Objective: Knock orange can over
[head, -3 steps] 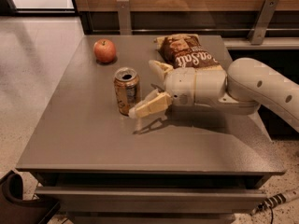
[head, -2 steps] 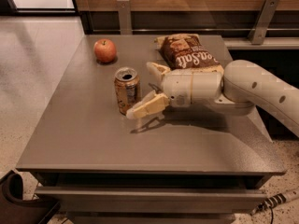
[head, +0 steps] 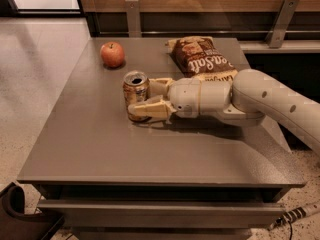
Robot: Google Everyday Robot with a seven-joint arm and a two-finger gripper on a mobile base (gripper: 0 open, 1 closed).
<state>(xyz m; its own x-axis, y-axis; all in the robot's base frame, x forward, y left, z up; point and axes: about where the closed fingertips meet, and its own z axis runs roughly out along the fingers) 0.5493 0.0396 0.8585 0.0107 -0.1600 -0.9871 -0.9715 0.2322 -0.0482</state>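
Change noted: over the last second the gripper has advanced leftward across the table and closed the gap to the can. A second ago its fingers stood just right of the can; now the near finger lies across the front of the can's lower body and the far finger sits against its right rear side. The fingers are spread apart, not clenched; no grasp is evident.

Can position: left-centre of the table, near the apple behind it and well clear of the bag.

Orientation: the can stands on its base, long axis near vertical, silver top and tab hole facing up. Any lean is too slight to confirm.

Assessment: contact appears made, but the can is not yet over. The task remains open. Contact sits low on the body, so further leftward travel may slide the can rather than tip it; a push higher up would topple it more reliably.
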